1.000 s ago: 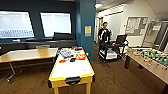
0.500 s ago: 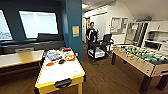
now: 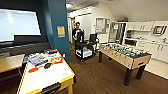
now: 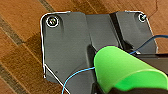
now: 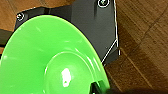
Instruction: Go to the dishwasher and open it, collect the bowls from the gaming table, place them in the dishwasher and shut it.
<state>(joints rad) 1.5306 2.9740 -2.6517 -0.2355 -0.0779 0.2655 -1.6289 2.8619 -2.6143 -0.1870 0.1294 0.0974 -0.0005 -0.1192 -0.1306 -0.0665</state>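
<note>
A bright green bowl [image 4: 120, 67] hangs above my dark grey base in the left wrist view, and my left gripper [image 4: 117, 90] is shut on its edge. Another green bowl [image 5: 50, 62] shows its shiny inside in the right wrist view, with my right gripper [image 5: 98, 88] shut on its rim. In the head view the gaming table [image 3: 50, 75], white-topped with a yellow frame, stands at the lower left, carrying orange pieces and a dark puck. I cannot pick out the dishwasher among the kitchen cabinets [image 3: 150, 47] at the far right.
A foosball table [image 3: 125, 53] stands to the right on the wooden floor. A person [image 3: 77, 31] stands behind a black cart [image 3: 85, 47] ahead. A dark blue wall corner [image 3: 58, 30] rises beside the gaming table, and a wooden table [image 3: 10, 62] sits at the left.
The whole head view has swung right. The gaming table has slid to the picture's lower left, while the foosball table and kitchen have come further into view.
</note>
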